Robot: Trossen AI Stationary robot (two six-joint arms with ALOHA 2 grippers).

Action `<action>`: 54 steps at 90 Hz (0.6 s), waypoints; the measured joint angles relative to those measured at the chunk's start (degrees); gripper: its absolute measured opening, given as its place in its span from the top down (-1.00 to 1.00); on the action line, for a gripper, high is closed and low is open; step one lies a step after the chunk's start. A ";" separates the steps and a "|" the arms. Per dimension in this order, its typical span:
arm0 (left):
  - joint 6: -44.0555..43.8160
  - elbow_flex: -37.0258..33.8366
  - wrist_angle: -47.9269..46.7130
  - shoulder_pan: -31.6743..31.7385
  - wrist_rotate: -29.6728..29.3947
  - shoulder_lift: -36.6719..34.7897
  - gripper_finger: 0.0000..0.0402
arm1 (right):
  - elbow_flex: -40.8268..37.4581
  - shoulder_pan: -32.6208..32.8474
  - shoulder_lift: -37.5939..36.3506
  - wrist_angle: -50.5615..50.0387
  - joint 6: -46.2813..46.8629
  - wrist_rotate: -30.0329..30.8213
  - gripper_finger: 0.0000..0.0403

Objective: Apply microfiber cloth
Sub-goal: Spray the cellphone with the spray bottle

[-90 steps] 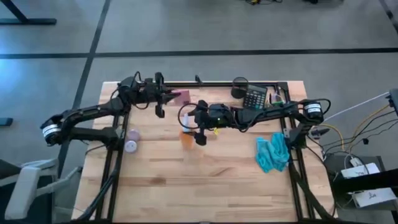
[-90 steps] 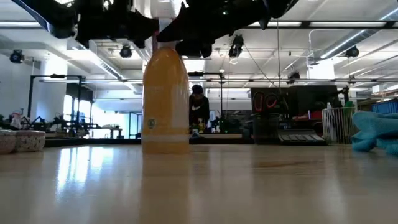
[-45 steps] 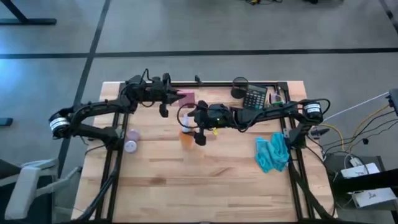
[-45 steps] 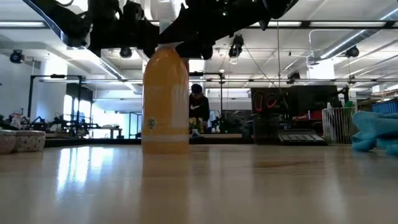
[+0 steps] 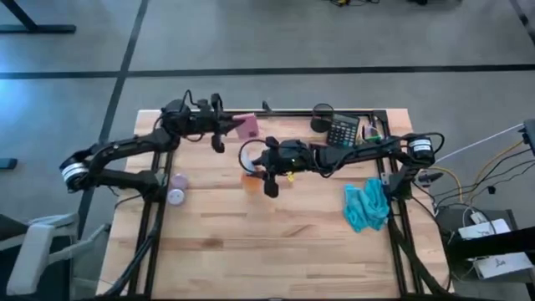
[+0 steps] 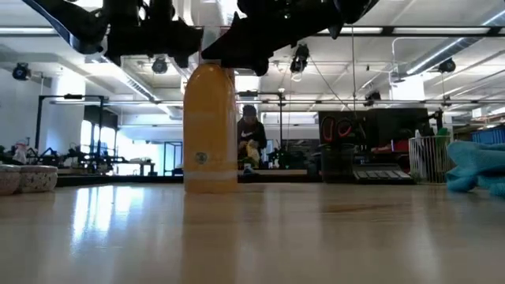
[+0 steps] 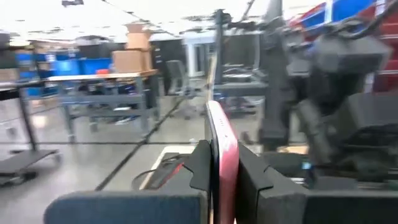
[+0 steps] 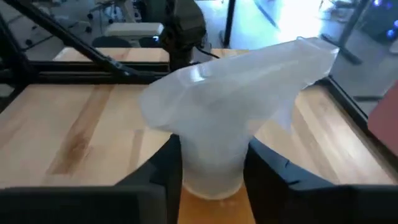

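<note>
**Gripping bottle and slab while the cloth lies apart**

Clamping down, the right claw point(image 8: 208, 168) has its two dark fingers closed on the white neck of the orange spray bottle point(image 6: 210, 130), just under the pale trigger head point(image 8: 242, 106). From above, that claw point(image 5: 266, 171) sits near the middle of the wooden counter point(image 5: 276, 242), the arm reaching in from the right side. At counter height the bottle stands upright on the wood, its top lost among the dark arm parts overhead.

Over to the left claw point(image 7: 217, 168): its fingers are pinched on a thin pink-red slab point(image 7: 221, 149), held edge-up between them. In the overhead view this claw point(image 5: 224, 127) is raised near the far edge of the counter, the pink slab point(image 5: 247, 126) sticking out toward the right arm.

The microfiber cloth point(image 5: 366, 205) lies crumpled near the counter's right edge, well apart from both claws and touched by neither. In the low view it shows as a turquoise heap point(image 6: 477, 173) at the right.

Beyond that: a calculator point(image 5: 341, 131) and a dark cup point(image 5: 323, 113) at the far right corner, and small pale containers point(image 5: 175, 188) by the left arm's base. A person point(image 6: 251, 142) is in the room behind.
</note>
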 joint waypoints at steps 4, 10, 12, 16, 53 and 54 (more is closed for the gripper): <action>-0.01 0.25 0.00 0.14 0.13 0.18 0.96 | 0.00 0.03 0.00 -0.05 0.12 0.03 0.46; -0.05 0.47 -0.39 0.23 1.12 0.16 0.96 | 0.00 -0.06 0.00 -0.23 0.31 0.05 0.44; 0.00 0.52 -1.11 0.22 1.48 0.00 0.96 | 0.00 -0.08 0.00 -0.27 0.33 0.07 0.40; 0.68 0.49 -3.35 0.19 1.58 -0.49 0.96 | 0.00 -0.06 0.00 -0.45 0.47 0.07 0.28; 23.65 -0.04 -21.95 -0.70 -5.99 -6.90 0.96 | 5.33 -0.06 -0.62 -12.65 -1.80 -0.62 -0.85; 24.73 -0.08 -22.69 -0.79 -6.81 -7.20 0.96 | 5.55 -0.06 -0.63 -13.04 -2.05 -0.61 -0.85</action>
